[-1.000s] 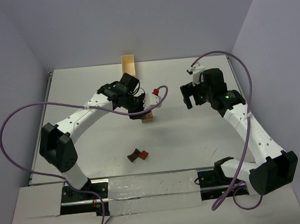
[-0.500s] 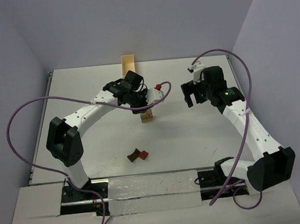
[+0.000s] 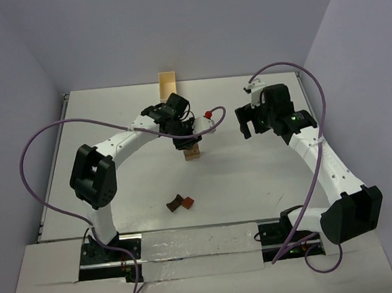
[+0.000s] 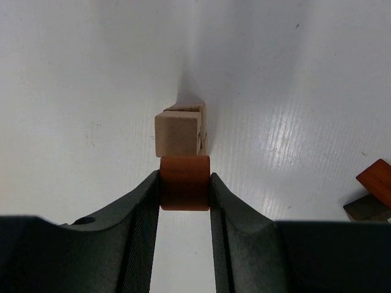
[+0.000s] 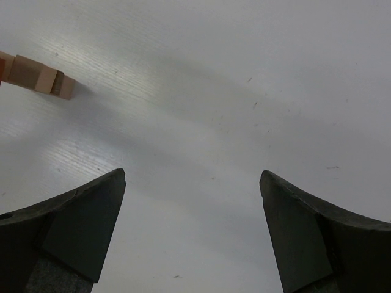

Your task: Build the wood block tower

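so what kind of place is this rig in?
Looks like a lab test cell, not a working site: a white table boxed in by plain panels, with small wooden blocks and a pale wooden box on it.

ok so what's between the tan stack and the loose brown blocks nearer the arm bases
Nothing. The top view shows only bare table between the tan stack and the loose brown blocks.

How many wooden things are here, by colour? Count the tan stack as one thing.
Reddish-brown blocks: 2 (held block in left gripper, loose block)
Dark brown block: 1
Tan stack: 1
Pale wooden box: 1
Total: 5
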You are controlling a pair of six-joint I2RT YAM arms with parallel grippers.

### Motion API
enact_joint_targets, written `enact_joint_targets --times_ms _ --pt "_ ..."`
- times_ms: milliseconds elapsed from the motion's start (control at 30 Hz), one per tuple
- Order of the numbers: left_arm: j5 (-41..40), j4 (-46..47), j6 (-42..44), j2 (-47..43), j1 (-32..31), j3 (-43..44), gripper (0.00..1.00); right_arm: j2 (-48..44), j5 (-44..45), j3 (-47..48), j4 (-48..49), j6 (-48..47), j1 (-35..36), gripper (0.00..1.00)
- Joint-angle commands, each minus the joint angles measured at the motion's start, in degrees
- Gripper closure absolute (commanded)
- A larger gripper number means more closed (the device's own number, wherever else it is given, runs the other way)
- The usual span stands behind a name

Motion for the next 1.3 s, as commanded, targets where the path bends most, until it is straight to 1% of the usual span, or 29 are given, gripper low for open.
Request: enact_joint_targets --times_ms 0,700,867,1267 --pt "2.64 -0.07 0.99 0.49 0.78 3.18 0.88 0.59 -1.00 3.20 -0.29 -0.19 -0.69 0.02" --pt "4.50 -1.73 1.76 3.25 1.15 5.96 0.84 2.80 -2.58 4.58 -1.15 0.40 -0.78 0.02" --pt "4.59 -1.73 1.53 3.73 1.06 6.23 0.79 2.98 -2.58 4.67 -1.06 0.40 -0.87 0.02" --pt "4.68 -2.08 1.58 4.69 1.06 6.60 0.78 3.45 -2.86 4.78 -1.15 0.47 -0.96 0.02"
